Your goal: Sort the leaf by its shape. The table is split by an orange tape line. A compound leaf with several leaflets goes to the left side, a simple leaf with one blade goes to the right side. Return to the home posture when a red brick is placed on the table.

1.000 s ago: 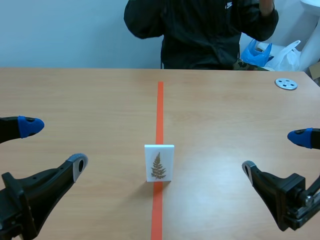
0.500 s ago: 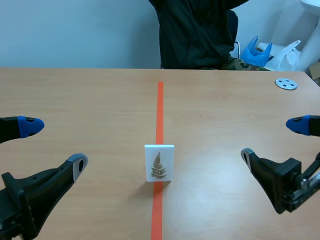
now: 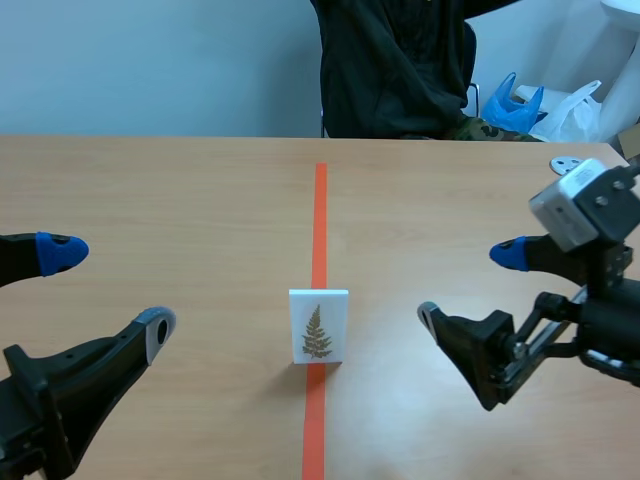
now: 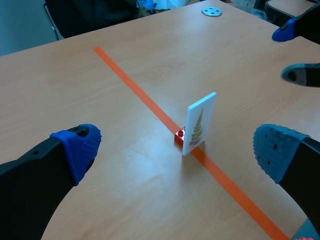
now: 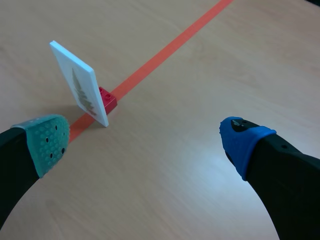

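Standing upright on the orange tape line (image 3: 320, 215), a little nearer to the robot than the middle of the table (image 3: 180, 200), is a white card (image 3: 319, 326) with a picture of a leaf (image 3: 317, 335) on its near face. The leaf is fern-like, with one stem and many small leaflets along both sides, brown-green in colour. The card sits exactly on the line, so it belongs to neither the left nor the right side. The wrist views show a small red brick (image 4: 179, 136) touching the card's far face at the bottom, also on the tape; the scene view does not show it, because the card hides it.

The right gripper (image 3: 468, 287) hangs to the right of the card, near it but clearly apart. Its claw is wide, with one blue pad (image 3: 507, 255) on the farther finger and one grey-green pad (image 5: 47, 142) on the nearer finger, and nothing is between them. The arm comes in from the right edge, and a grey box-like part of it is raised above the fingers.

The left gripper (image 3: 108, 290) is at the near left, well apart from the card. Its claw is wide too and holds nothing; both of its pads are blue.

Farther away, a grey disc with holes (image 3: 565, 164) lies at the far right of the table, partly hidden by the right arm. Across the table sits a person in a dark jacket (image 3: 395, 70), and beside the person are a blue bag (image 3: 515, 105) and a white bag (image 3: 578, 110).
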